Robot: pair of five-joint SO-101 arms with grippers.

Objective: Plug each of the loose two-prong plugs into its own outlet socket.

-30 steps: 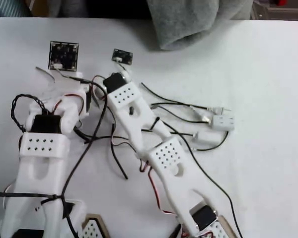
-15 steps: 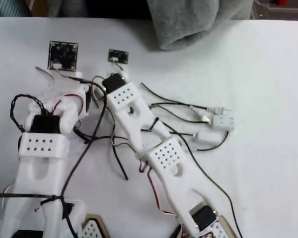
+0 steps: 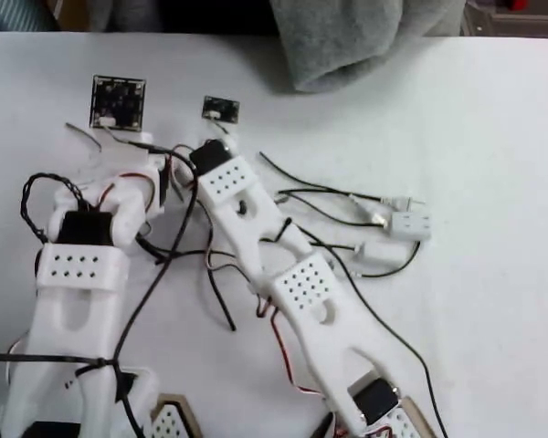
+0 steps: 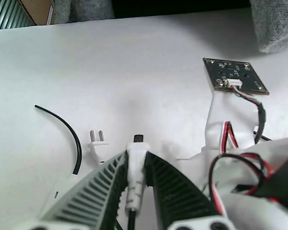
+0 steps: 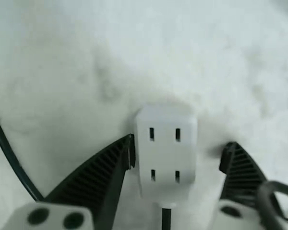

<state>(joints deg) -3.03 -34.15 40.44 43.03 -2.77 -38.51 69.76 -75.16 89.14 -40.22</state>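
Plugs and cords lie scattered over the white tabletop (image 3: 493, 137) around the two arms. The left claw (image 4: 137, 160) is clenched on a white plug (image 4: 135, 149), which stands up between its ribbed fingers (image 4: 110, 184) with its cord running back under the claw. Just beside that claw a loose two-prong plug (image 4: 97, 141) lies flat on the tabletop, prongs pointing away from us, and a black cord (image 4: 72, 134) curves near it. A small camera board (image 4: 235, 76) on the other arm sits farther off. The right claw (image 5: 180, 146) is released, its jaws spread on either side of a white outlet block (image 5: 165, 158). One jaw is right against the block and the other stands apart from it, and we see the block's four slots in two pairs. In the high view, another outlet block (image 3: 409, 224) rests well to the side of the right arm (image 3: 301, 283). Small white plugs on black cords lie close against it, and we cannot tell whether any sits in a socket. A grey cloth (image 3: 347, 46) drapes over the far edge.
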